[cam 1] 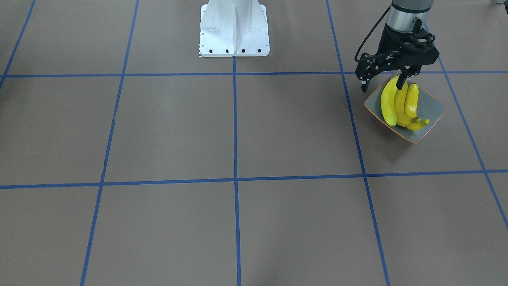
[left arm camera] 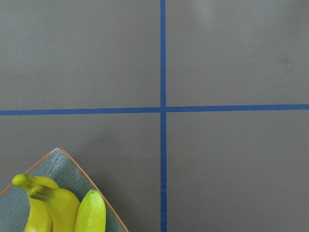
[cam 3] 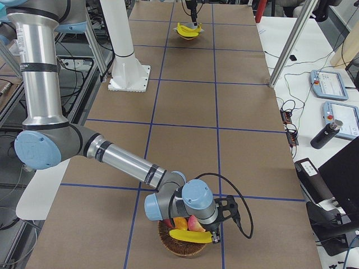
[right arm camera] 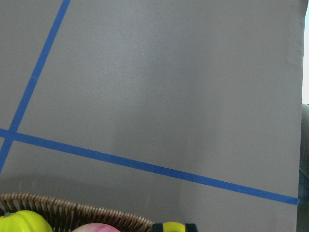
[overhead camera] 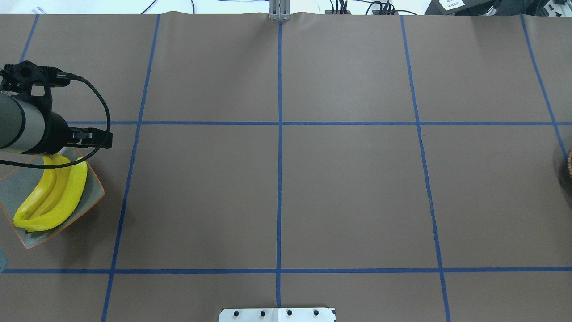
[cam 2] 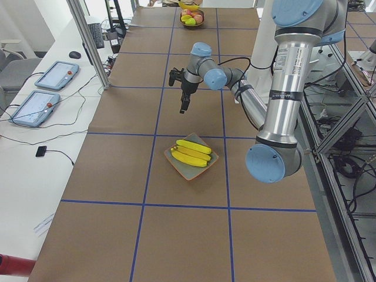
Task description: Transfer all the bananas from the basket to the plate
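We see the left gripper [cam 1: 383,82] hanging in the air with its two fingers [cam 1: 362,81] spread wide apart and nothing between them. It points down and is raised above the plate [cam 1: 432,107], over the side of the plate that is toward the robot. The side view shows that it touches neither the plate nor the fruit.

On the plate lie three bananas [cam 1: 395,104], side by side and touching each other, with their stem ends together toward one corner. The plate sits flat on the brown table [cam 1: 238,131], near the table's end on the robot's left, inside one of the squares made by the blue tape lines [cam 1: 235,119].

The right gripper [cam 3: 212,231] is at the other end of the table, well apart from the plate, lowered onto the wicker basket [cam 3: 174,247]. It shows clearly only in the side view, and its jaws are nearly closed. Just at its tip the fourth banana [cam 3: 193,237] lies across the top of the basket, on the side toward that camera. Behind this banana are other fruits [cam 3: 193,223], red and orange ones. The wrist camera of this arm shows the woven rim, a yellow-green fruit and a pink one at the bottom edge of its view.

The white base [cam 1: 234,29] of the robot stands at the middle of the table's long side.
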